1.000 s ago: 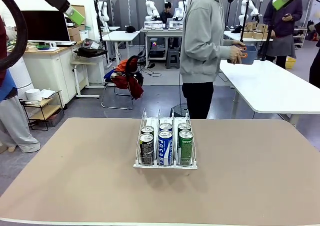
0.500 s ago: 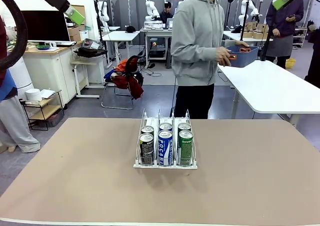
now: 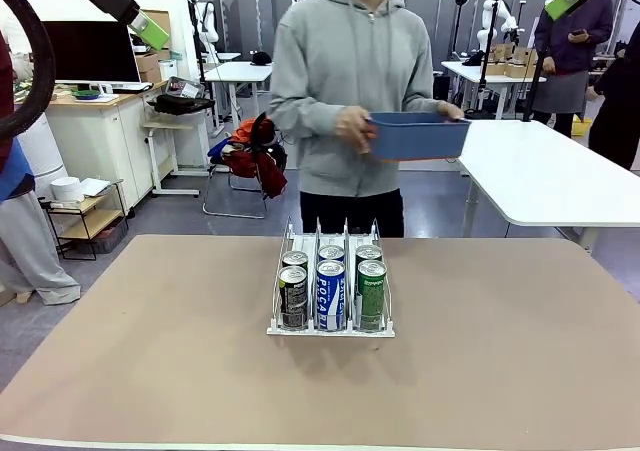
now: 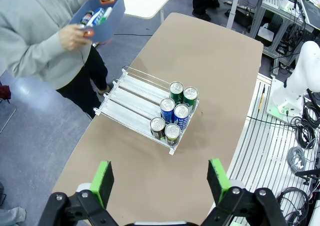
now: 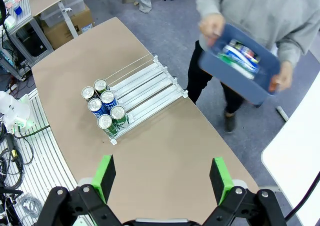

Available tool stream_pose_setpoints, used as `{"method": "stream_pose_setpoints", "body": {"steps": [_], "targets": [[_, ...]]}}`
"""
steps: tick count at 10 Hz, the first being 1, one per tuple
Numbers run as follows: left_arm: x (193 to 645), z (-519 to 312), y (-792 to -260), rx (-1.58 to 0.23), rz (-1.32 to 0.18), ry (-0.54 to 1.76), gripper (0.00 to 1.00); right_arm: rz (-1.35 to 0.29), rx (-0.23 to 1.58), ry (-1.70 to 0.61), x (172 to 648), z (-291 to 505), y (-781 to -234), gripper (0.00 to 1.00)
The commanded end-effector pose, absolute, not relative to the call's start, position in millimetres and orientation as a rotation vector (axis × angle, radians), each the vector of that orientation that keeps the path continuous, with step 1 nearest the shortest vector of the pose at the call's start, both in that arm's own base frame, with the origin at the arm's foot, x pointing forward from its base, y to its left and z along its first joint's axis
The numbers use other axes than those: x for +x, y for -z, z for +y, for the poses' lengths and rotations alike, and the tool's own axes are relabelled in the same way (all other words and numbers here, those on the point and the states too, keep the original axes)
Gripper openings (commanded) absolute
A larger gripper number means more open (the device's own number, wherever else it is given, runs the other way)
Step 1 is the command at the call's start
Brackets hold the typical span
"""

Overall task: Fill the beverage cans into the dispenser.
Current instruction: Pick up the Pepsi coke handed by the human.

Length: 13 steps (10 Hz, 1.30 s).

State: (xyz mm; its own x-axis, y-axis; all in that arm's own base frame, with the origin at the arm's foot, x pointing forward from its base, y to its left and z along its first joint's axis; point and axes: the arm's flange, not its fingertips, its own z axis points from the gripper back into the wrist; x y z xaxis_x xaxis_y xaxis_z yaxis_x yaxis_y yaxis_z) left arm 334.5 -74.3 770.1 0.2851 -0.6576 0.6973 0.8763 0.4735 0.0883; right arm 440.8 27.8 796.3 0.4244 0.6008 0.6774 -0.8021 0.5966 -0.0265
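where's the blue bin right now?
Front view: the blue bin is in the person's hands beyond the table's far edge, above and behind the dispenser, slightly right of centre.

One blue-and-white can (image 3: 331,296) stands at the front of the middle lane of the dispenser (image 3: 330,329). It has big white letters running down its side. I can read "POCA" there, and the rest of the word curves away out of sight. The black-and-grey can (image 3: 293,298) beside it, on the robot's left, has some pale print, but it is too small to read. The green can (image 3: 371,295) on the other side has white letters too, and I cannot make them out. The loose cans (image 5: 240,55) in the blue bin (image 3: 418,136) have colourful print, all too blurry to read.
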Motion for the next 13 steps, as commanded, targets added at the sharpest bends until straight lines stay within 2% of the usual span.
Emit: {"method": "stream_pose_setpoints", "body": {"steps": [1,13], "targets": [[335.8,-74.9,-769.2,-0.344,-0.752,1.051,1.00,-0.699,0.332,-0.887,439.4,27.8,-796.9,1.00],[335.8,-74.9,-769.2,-0.344,-0.752,1.051,1.00,-0.699,0.332,-0.887,439.4,27.8,-796.9,1.00]]}}
